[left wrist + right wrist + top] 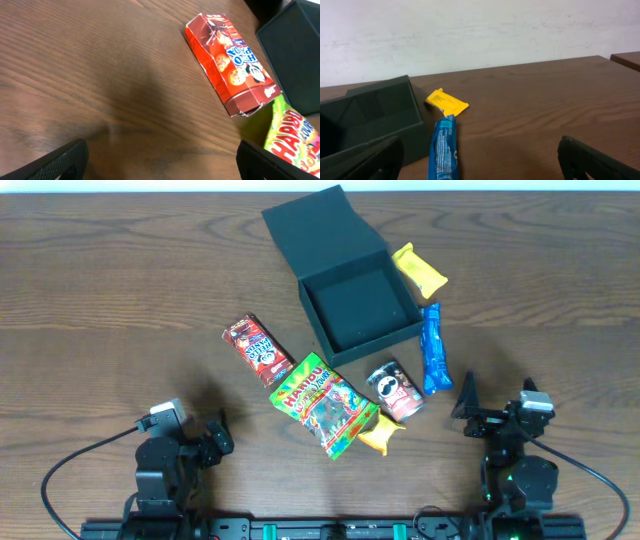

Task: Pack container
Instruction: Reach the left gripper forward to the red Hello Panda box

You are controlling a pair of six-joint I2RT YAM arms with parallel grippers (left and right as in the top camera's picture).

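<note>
The container (pixel 362 308) is seen as a square, matte, dark teal-black box. It is set upright on the wooden table (pixel 120 270), a little beyond the middle and turned at an angle to the edges. It is left open: the hinged flap lid (pixel 322 235) is folded back on the far side, and the dark inner floor is fully exposed. In the right wrist view its side wall (pixel 375 120) is shown low at left. The lid appears to lie nearly flat, though this cannot be confirmed.
</note>
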